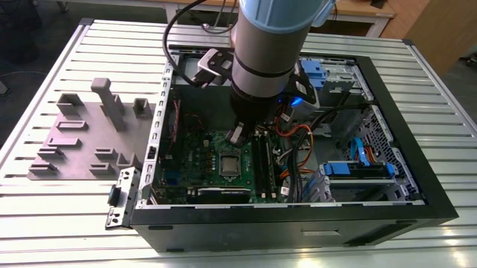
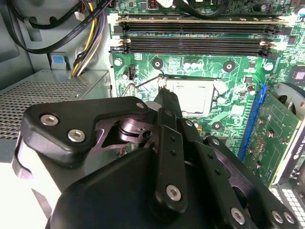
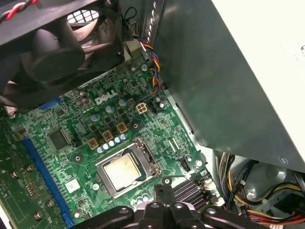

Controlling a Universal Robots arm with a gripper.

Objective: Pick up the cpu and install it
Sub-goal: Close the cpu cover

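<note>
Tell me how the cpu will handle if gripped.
The cpu looks thin and flat, lying low in its socket, so probably light with little edge to grip. Its smooth metal top may be slippery. The gripper hangs just beside it.

surface: slatted metal table [image 1: 67, 223] | on it: open computer case [image 1: 298, 229] — grey fixture block [image 1: 82, 145]

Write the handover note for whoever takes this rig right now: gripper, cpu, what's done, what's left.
Gripper: inside the open computer case, low over the motherboard, beside the socket. Its fingers are shut, and nothing visible is in them.
Cpu: lying flat in the socket in the first wrist view.
Done: the cpu appears picked and placed.
Left: whether it is fully seated or the socket frame is latched cannot be told; check both.
</note>
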